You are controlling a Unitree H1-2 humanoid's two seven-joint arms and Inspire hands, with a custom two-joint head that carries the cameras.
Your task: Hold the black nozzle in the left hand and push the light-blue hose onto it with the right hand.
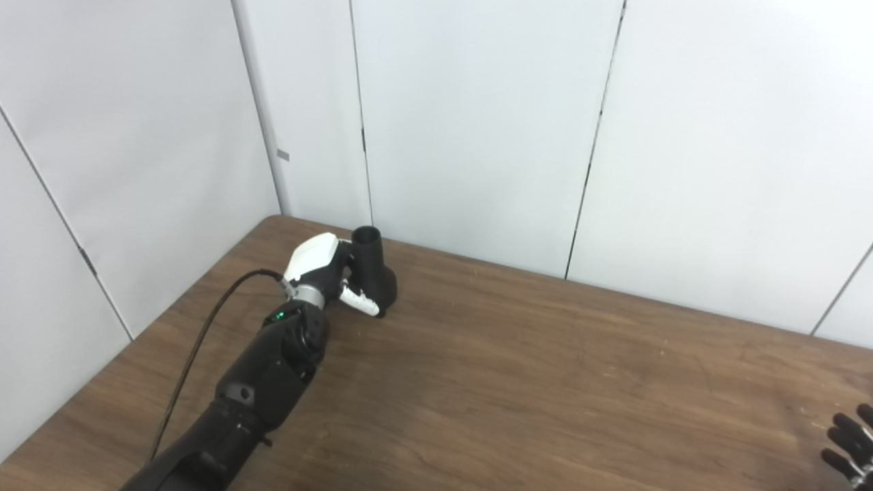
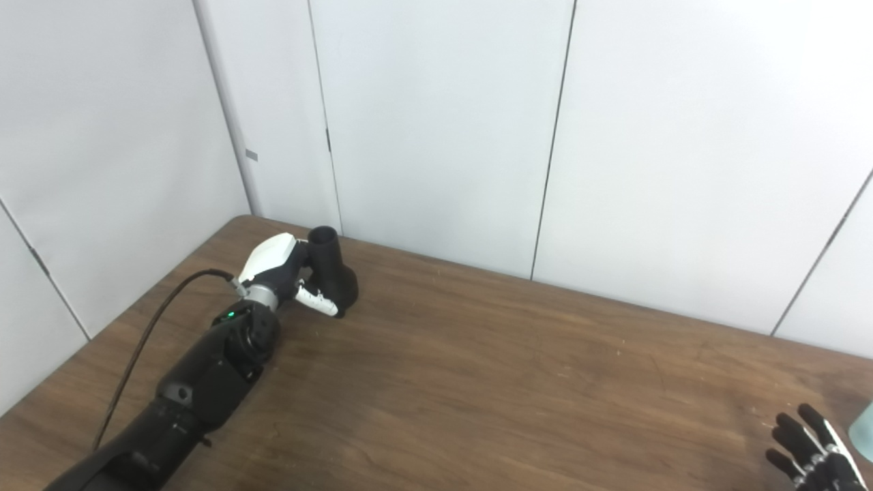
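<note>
The black nozzle (image 1: pixel 374 267) stands on the brown table (image 1: pixel 518 382) near its far left corner, narrow open end up. My left hand (image 1: pixel 326 274) is wrapped around it from the left. The white thumb (image 1: pixel 360 300) crosses the front of its wide base, and the other fingers are hidden behind it. My right hand (image 2: pixel 811 453) is raised above the table's near right, fingers spread, holding nothing. A sliver of light-blue hose (image 2: pixel 865 423) shows at the right edge of the right eye view, just right of that hand and apart from it.
White wall panels (image 1: pixel 477 123) close off the table at the back and on the left. A black cable (image 1: pixel 198 348) runs along my left forearm. Bare wood lies between the two hands.
</note>
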